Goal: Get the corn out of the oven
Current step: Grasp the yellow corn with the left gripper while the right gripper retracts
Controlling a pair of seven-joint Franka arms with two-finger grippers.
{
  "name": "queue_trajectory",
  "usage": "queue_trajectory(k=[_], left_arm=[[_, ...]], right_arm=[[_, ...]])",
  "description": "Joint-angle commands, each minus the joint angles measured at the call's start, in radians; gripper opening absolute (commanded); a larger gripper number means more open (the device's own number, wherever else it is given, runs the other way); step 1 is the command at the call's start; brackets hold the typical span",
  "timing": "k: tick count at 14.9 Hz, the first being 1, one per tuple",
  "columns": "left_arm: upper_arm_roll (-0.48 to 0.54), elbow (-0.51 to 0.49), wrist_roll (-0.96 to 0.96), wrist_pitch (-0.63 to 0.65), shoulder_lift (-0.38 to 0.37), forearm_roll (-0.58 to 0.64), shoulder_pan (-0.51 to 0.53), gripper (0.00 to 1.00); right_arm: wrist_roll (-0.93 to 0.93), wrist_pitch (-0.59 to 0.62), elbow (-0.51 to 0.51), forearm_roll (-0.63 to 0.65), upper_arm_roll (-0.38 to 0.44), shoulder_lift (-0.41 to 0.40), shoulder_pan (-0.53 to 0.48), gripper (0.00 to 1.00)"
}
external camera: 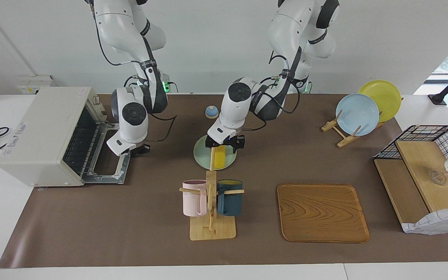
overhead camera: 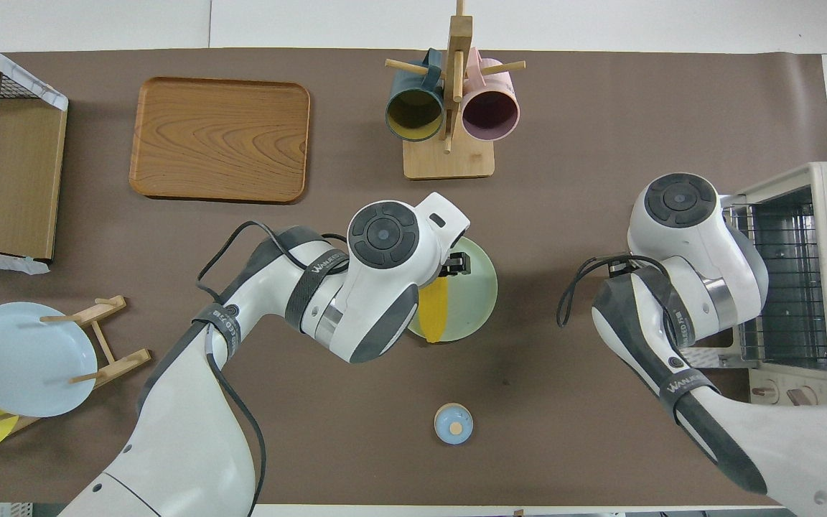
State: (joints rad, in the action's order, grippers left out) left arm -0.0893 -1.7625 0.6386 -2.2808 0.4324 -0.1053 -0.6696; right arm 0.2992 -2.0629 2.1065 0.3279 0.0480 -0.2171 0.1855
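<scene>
Judging the corn (external camera: 220,159) placed on the green plate (external camera: 200,155), you next lift the left gripper (external camera: 224,143), fingers apart astride it; right gripper (external camera: 136,149) waits by the oven (external camera: 41,134), its claw state untellable.

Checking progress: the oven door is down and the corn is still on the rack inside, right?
Not quite. The oven door is down, but the corn lies on the green plate under the left tool, as the facing view shows.

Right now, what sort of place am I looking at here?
Probably a mock kitchen set up in a robot lab: a toaster oven with its door down, a mug tree, a plate rack, and corn on a green plate.
</scene>
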Motion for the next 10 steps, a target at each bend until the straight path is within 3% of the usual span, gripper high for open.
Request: queue_trajectory(k=[1, 10], left_arm=[[0.016, -0.018, 0.036, -0.034, -0.004, 0.019, -0.028, 1.00], [0.022, -0.071, 0.058, -0.088, -0.004, 0.019, -0.048, 1.00]], right_arm=[[-0.098, 0.156, -0.100, 0.037, 0.003, 0.039, -0.017, 0.00], [-0.302, 0.314, -0.129, 0.023, 0.007, 0.209, -0.138, 0.00]])
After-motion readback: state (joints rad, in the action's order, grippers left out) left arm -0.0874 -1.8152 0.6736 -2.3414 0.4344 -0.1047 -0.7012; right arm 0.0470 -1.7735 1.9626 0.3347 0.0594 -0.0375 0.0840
